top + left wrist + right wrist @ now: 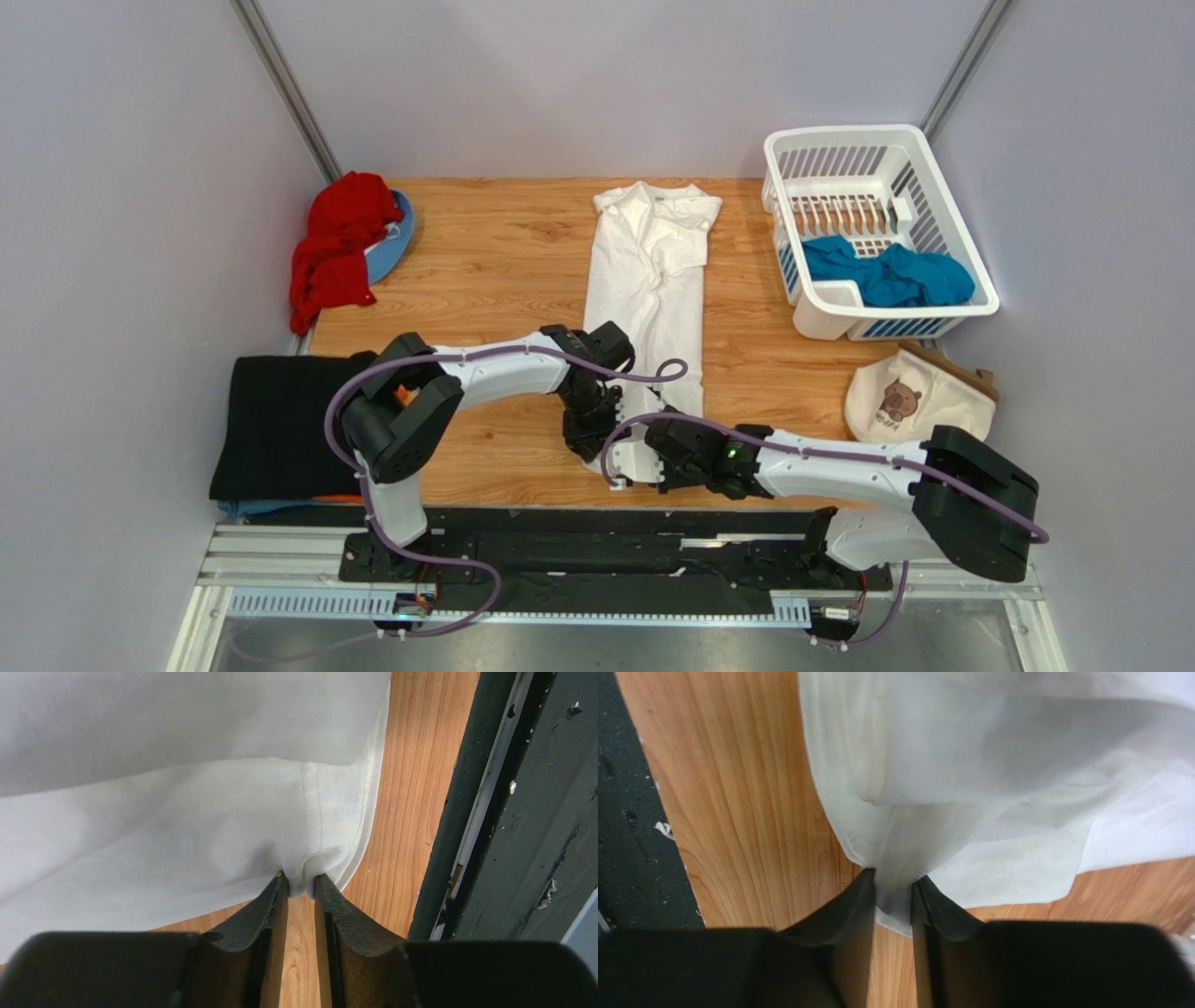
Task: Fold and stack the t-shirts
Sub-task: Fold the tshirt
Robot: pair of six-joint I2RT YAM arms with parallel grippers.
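cloth: white t-shirt (652, 266) | left tool (300, 879) clamps its hem | right tool (894, 879) clamps its edge

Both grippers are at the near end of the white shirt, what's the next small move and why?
Probably raise both arms together a little, ready to fold it in half: the left gripper and right gripper each pinch the near hem of the white t-shirt, which lies as a long strip on the table.

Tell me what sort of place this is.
Likely a robot test cell, not a home: plain grey walls box in a wooden table, a metal rail runs along its near edge, and a laundry basket stands beside a white t-shirt.
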